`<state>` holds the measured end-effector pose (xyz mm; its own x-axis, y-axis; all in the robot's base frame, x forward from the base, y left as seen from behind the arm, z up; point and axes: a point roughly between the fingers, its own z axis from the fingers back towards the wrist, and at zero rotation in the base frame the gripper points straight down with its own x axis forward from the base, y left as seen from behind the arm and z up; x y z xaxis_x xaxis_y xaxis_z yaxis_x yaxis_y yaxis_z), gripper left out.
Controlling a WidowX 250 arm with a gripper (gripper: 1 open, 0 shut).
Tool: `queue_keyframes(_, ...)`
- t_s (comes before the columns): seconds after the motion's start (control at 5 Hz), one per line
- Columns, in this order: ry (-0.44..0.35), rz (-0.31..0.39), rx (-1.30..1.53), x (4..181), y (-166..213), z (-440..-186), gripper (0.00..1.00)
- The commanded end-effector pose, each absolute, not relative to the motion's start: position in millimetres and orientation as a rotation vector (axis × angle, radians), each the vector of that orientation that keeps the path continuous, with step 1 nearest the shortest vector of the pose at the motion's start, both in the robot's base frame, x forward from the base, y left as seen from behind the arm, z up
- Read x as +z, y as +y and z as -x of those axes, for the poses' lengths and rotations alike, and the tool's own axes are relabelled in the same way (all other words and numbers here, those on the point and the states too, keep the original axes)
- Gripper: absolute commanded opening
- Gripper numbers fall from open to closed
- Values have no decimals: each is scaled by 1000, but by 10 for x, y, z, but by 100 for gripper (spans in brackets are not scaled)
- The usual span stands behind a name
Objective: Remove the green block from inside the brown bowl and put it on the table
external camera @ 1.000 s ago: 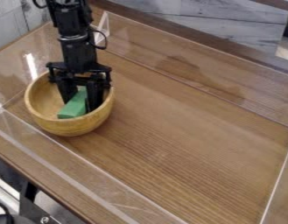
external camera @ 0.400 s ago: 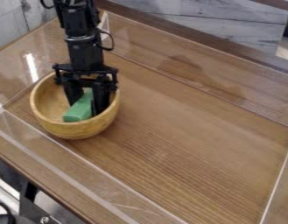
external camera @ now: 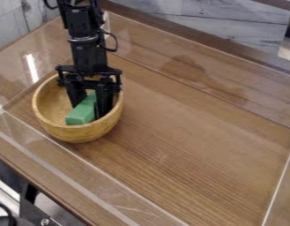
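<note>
The brown bowl [external camera: 55,124] sits on the table [external camera: 194,141] at the left. Inside it the green block [external camera: 78,113] leans tilted against the bowl's floor. My black gripper [external camera: 88,103] reaches steeply down into the bowl, its two fingers [external camera: 70,94] standing on either side of the block's upper end and shut on it. The block's top end is partly hidden behind the fingers.
Low clear plastic walls [external camera: 64,168] run along the table's edges, close to the bowl on the left and front. A pale wall and a dark object [external camera: 288,44] lie beyond the far edge. The tabletop stretches to the right of the bowl.
The bowl, the block and my gripper have shifted slightly to the right together. The fingers stay closed around the block.
</note>
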<state>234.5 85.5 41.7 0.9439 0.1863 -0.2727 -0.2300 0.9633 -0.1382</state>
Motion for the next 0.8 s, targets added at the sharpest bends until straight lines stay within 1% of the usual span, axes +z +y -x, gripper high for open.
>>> queue_keyframes(0.0, 173, 149, 206, 669, 853, -2488, 0)
queue_keyframes(0.6, 203, 169, 178, 787, 707, -2479, 0)
